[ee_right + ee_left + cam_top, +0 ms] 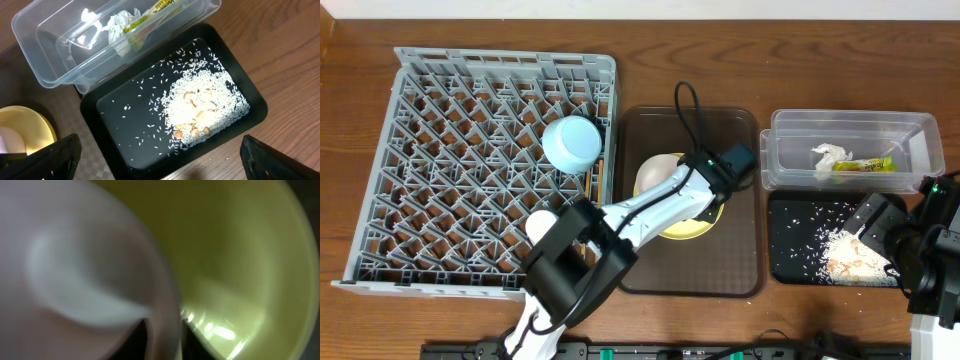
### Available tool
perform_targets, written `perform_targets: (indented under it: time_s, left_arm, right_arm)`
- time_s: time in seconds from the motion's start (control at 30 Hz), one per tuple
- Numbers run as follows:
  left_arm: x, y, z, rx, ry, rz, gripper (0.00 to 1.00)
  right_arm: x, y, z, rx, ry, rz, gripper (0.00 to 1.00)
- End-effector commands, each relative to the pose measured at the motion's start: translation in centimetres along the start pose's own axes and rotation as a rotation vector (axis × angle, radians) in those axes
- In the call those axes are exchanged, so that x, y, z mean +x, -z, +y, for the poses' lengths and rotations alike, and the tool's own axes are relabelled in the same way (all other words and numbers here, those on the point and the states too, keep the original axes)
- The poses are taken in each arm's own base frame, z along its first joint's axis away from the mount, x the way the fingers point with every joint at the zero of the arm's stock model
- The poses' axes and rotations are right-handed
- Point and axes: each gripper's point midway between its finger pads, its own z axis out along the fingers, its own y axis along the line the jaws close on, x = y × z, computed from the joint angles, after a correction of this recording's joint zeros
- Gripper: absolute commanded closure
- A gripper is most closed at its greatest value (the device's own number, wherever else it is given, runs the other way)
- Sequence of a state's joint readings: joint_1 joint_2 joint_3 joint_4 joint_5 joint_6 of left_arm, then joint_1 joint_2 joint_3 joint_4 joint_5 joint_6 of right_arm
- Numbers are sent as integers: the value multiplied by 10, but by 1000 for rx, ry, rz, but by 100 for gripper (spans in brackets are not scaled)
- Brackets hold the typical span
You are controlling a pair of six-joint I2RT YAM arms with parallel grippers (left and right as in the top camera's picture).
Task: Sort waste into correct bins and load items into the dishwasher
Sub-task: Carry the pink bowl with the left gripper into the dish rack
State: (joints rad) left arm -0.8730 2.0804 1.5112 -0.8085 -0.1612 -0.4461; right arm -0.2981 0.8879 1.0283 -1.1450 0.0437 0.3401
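Note:
The pale pink bowl (655, 172) sits on the yellow plate (692, 226) on the brown tray. My left gripper (692, 192) is down on the bowl's right rim. In the left wrist view the pink bowl's rim (75, 255) fills the gap between the fingers (165, 342), with the plate (250, 255) beside it. My right gripper (160, 165) is open and empty above the black tray (125, 130), which holds rice scraps (205, 105). The clear tub (50, 65) holds the napkin (117, 27) and wrapper (150, 12). The light blue bowl (572, 143) and white cup (539, 225) are in the grey rack (440, 150).
The brown serving tray (740, 250) lies between the rack and the two bins. The clear tub (920, 135) is behind the black tray (790, 250). A thin wooden stick shape (601, 172) shows at the rack's right edge. My left arm crosses the rack's front right corner.

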Motion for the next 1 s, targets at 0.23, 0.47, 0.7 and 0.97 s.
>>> perform_targets:
  time_s: [0.23, 0.47, 0.7, 0.97]
  left_arm:
    - [-7, 8, 4, -11, -1, -35, 92]
    - [-34, 96, 9, 110, 51, -218, 93]
    - [-35, 196, 59, 253, 140, -375, 92]
    - [-33, 253, 139, 530, 246, -451, 92]
  right_arm:
    - [-3, 4, 0, 1, -10, -16, 1]
    - [-3, 4, 0, 1, -10, -16, 1]
    - [-3, 4, 0, 1, -10, -16, 1]
    - [-4, 4, 0, 0, -10, -17, 1]
